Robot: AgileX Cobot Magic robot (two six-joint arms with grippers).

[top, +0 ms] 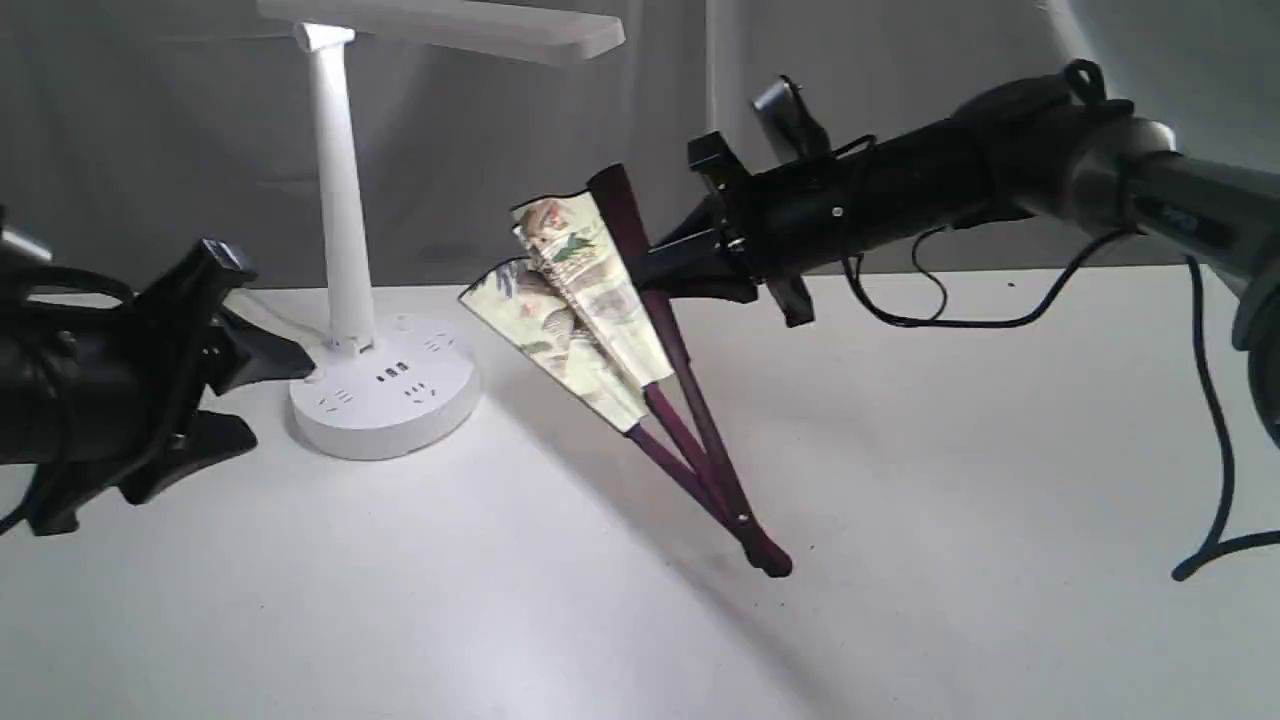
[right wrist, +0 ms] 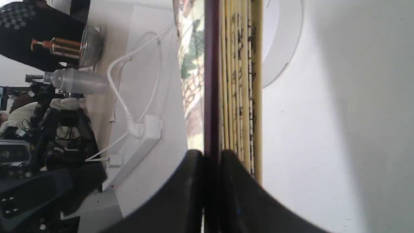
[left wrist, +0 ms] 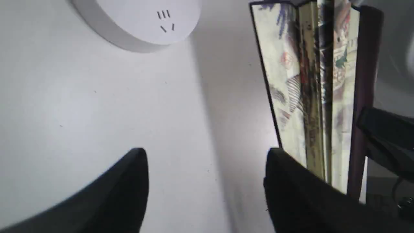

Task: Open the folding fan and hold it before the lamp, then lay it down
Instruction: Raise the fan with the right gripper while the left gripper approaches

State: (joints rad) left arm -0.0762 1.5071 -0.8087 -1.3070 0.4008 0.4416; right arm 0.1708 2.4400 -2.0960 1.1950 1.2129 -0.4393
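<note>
The folding fan (top: pixel 585 300) is held partly spread, tilted, with its pivot end (top: pixel 770 562) above the white table and its painted cream leaf up toward the lamp. My right gripper (top: pixel 655 272) is shut on the fan's dark maroon outer rib (right wrist: pixel 211 81), with the gold-edged pleats (right wrist: pixel 239 81) beside it. The white lamp (top: pixel 340 200) rises left of the fan on its round socket base (top: pixel 385 395); the bar head (top: pixel 450 25) sits above. My left gripper (top: pixel 235 385) hangs open at the far left, holding nothing; its fingers (left wrist: pixel 126 187) frame bare table, the fan's leaf (left wrist: pixel 310 90) beyond.
A white cord (top: pixel 275 315) runs behind the lamp base. Black cables (top: pixel 1210 420) hang from the right arm onto the table at the right. Off the table, the right wrist view shows a white power strip (right wrist: pixel 139 145), a bottle (right wrist: pixel 76 81) and dark equipment.
</note>
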